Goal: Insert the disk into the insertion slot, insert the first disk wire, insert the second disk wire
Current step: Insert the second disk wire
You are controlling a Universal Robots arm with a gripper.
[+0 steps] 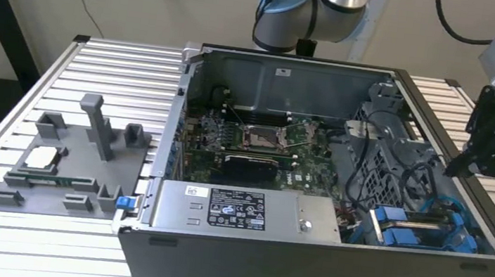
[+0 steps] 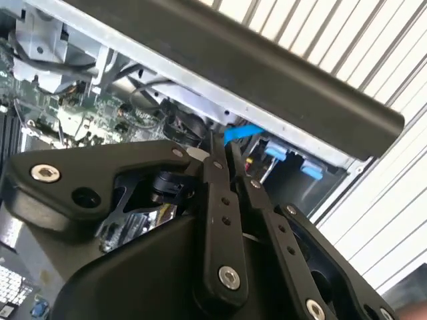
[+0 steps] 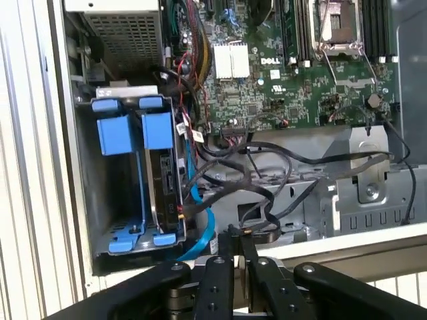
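So the gripper in both wrist views is pinched almost fully closed, fingertips nearly touching. I can't make out anything held between them. It hangs just off the computer case, on the far side of the drive cage from the power-supply box, and touches nothing.

That box has a white label on top, but the print is too small for me to tell.

The disk is already sitting in the insertion slot, right beside the power-supply box. It stands on edge in its blue carrier. Its long axis runs straight away from the box toward the case's outer wall.

A blue cable and some black wires lie loose next to the disk. Whether any are plugged in, can't tell.
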